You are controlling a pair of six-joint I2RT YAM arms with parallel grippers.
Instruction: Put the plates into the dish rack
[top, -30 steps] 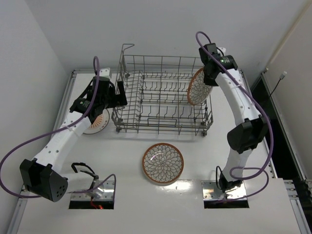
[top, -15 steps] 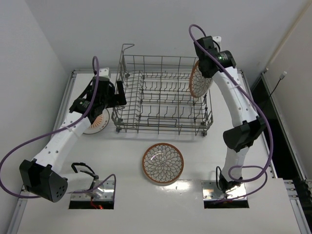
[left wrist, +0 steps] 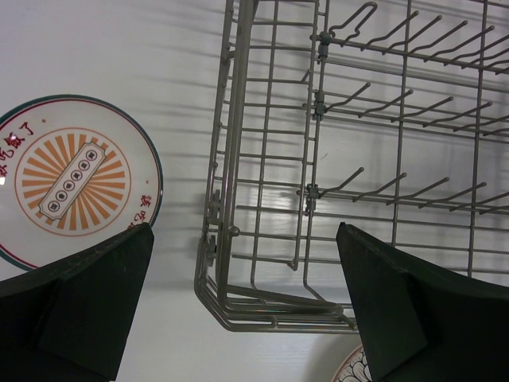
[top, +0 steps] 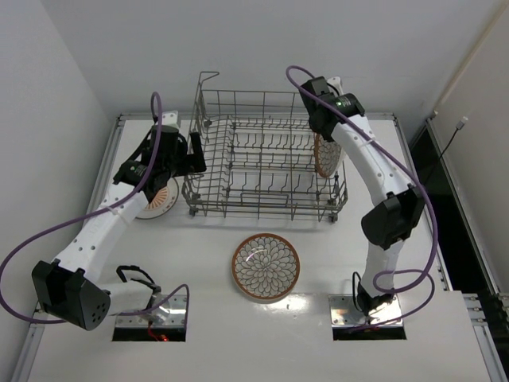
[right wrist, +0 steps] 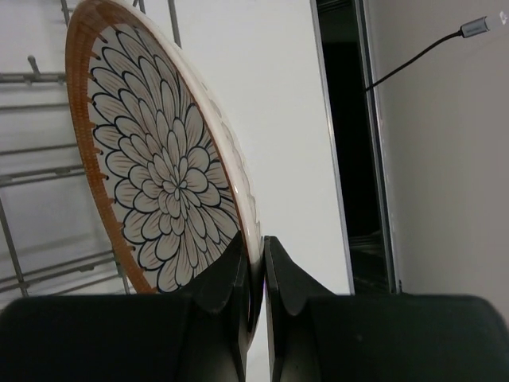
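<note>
At left: left gripper (left wrist: 245, 232), jaws wide apart, over dish rack's (top: 266, 163) left wall; sunburst plate (left wrist: 75, 179) flat just left of that wall | centre: loose floral plate (top: 266, 267) flat before rack | right: right gripper (right wrist: 254, 248) pinches held floral plate's (right wrist: 159, 175) rim, plate on edge at rack's right end, room below judged open among tines (top: 278, 143).

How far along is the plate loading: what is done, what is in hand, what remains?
Done: no plate stands free in the dish rack yet. In hand: the right tool is shut on the held floral plate at its rim, upright at the rack's right end. Left: the second floral plate lies flat before the rack, and the sunburst plate lies flat beside its left end, below the open left tool.
</note>
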